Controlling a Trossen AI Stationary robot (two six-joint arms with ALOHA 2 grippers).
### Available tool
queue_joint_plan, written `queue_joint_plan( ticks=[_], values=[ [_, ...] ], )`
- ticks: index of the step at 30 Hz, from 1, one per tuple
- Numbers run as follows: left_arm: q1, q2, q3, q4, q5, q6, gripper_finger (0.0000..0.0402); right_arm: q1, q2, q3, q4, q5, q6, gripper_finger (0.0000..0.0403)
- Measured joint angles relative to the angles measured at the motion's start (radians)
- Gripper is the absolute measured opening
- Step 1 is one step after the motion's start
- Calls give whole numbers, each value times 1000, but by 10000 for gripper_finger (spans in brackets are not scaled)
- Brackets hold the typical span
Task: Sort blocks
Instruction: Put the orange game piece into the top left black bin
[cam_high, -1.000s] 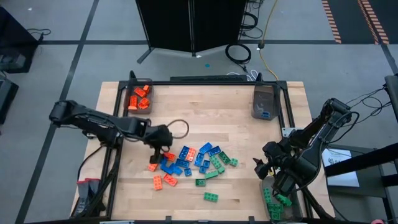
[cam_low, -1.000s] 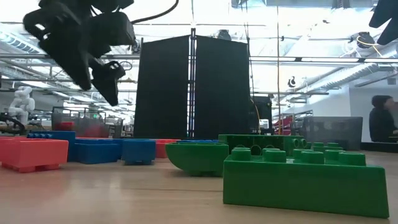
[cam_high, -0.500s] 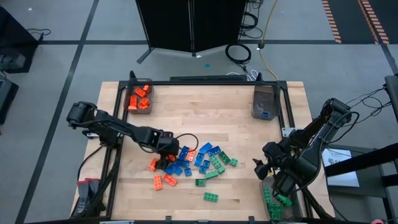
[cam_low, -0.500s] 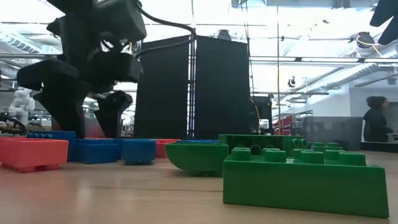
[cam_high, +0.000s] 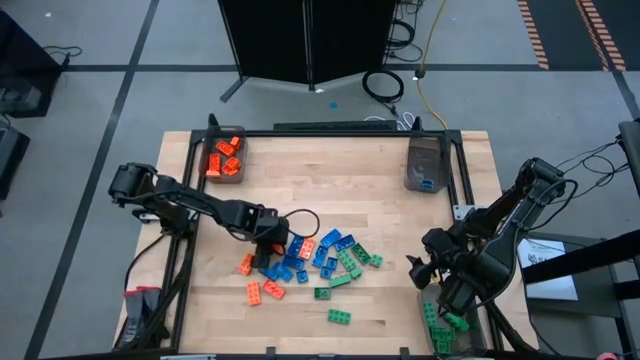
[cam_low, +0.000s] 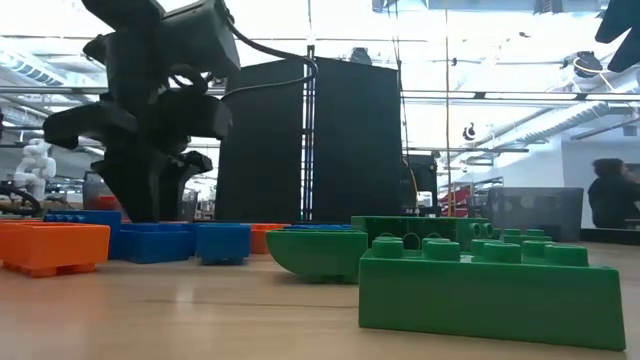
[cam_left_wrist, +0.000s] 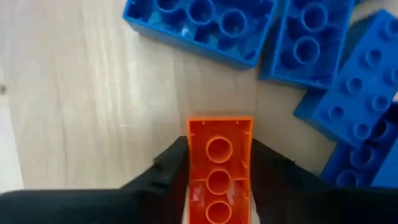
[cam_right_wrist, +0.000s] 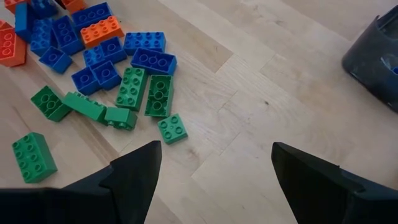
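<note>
Right gripper (cam_high: 432, 272) waits spread wide by the table's right edge, above the green bin (cam_high: 436, 322). Mid-table, left gripper (cam_high: 270, 247) pinches an orange block (cam_left_wrist: 219, 167) at the pile's (cam_high: 318, 258) left edge, likely for the orange bin (cam_high: 223, 158) at the far-left corner.

Bare table (cam_high: 340, 185) lies between the orange bin (cam_high: 224, 158) and the blue bin (cam_high: 424, 166): open passage. Brick pile (cam_high: 310, 260) crowds table centre; left gripper (cam_high: 268, 245) sits at its left edge, blue bricks (cam_left_wrist: 211, 25) just ahead of its fingers. Lone green brick (cam_high: 339, 316) near front edge. Right gripper (cam_high: 428, 270) at right edge, clear wood before it
</note>
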Motion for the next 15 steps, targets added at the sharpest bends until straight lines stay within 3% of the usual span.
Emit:
queue_joint_plan(
  ticks=[9, 15],
  values=[
    [57, -7, 83, -49, -105, -126, 119, 0, 0, 0, -6, -1, -19, 299],
    [132, -10, 266, -223, -347, -91, 119, 0, 0, 0, -6, 0, -19, 299]
  ],
)
